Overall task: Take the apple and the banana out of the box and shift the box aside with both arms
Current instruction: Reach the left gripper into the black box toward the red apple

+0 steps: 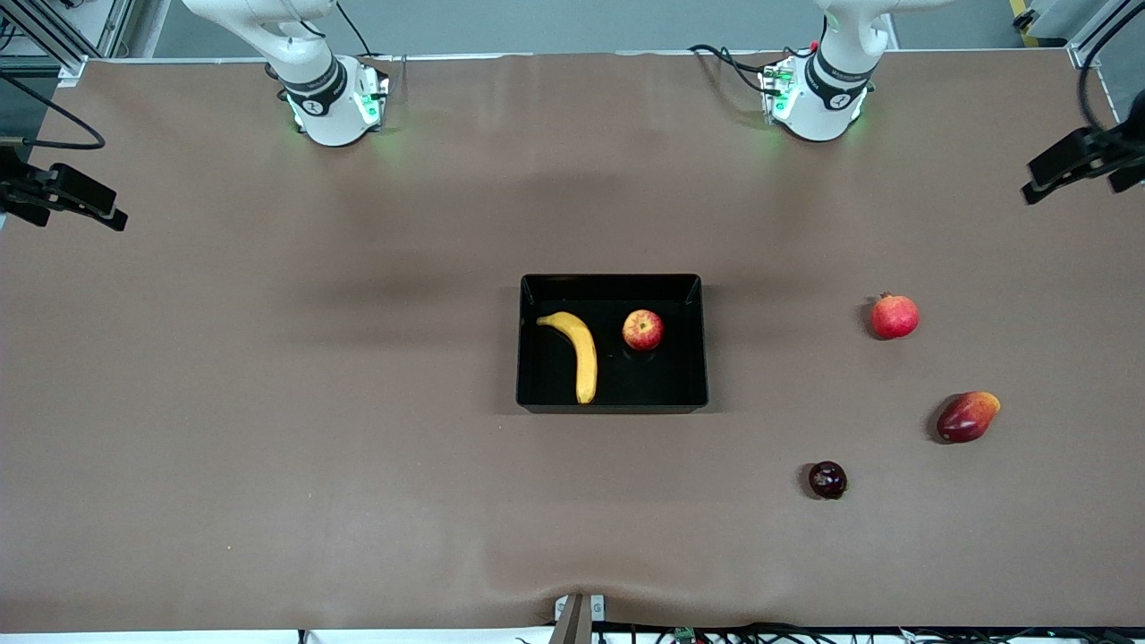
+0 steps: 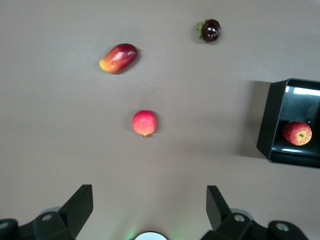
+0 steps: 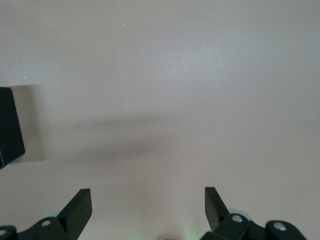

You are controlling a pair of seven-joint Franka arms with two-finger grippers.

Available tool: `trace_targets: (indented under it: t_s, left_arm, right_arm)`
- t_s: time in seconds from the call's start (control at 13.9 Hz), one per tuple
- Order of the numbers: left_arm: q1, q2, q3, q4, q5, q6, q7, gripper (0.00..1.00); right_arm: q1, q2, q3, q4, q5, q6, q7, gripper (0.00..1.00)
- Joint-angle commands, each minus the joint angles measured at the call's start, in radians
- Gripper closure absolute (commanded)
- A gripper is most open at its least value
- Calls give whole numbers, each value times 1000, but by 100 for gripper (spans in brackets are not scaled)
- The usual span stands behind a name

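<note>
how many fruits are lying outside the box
3, all toward the left arm's end of the brown table: round red pomegranate farthest from the front camera, elongated red-orange mango nearer, small dark purple round fruit nearest. None look hidden.

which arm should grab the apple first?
Left. The apple lies in the box toward the left arm's end, and shows in the left wrist view past the open left gripper. The banana lies toward the right arm's end.

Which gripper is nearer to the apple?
Left. The left gripper, open, has the apple in view; the right gripper, open, sees only a corner of the box.
</note>
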Motion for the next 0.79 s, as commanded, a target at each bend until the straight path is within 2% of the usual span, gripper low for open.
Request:
trace_targets:
  t_s: [0.0,0.14,0.43,0.72]
  left_arm:
    - [-18,47,-31,4,-7,19,-16,0]
    - [-20,69,-50,-11,-7,22,-17,0]
    - [-21,75,-99,-111,-12,117,-25,0]
    - [-21,175,-249,-128,-10,186,-262,0]
  right_arm:
    - [-6,9,3,19,2,-8,-13,0]
    - [-6,9,3,19,0,-8,-13,0]
    - [-6,9,3,19,2,-9,-13,0]
    - [-6,9,3,19,2,-9,-13,0]
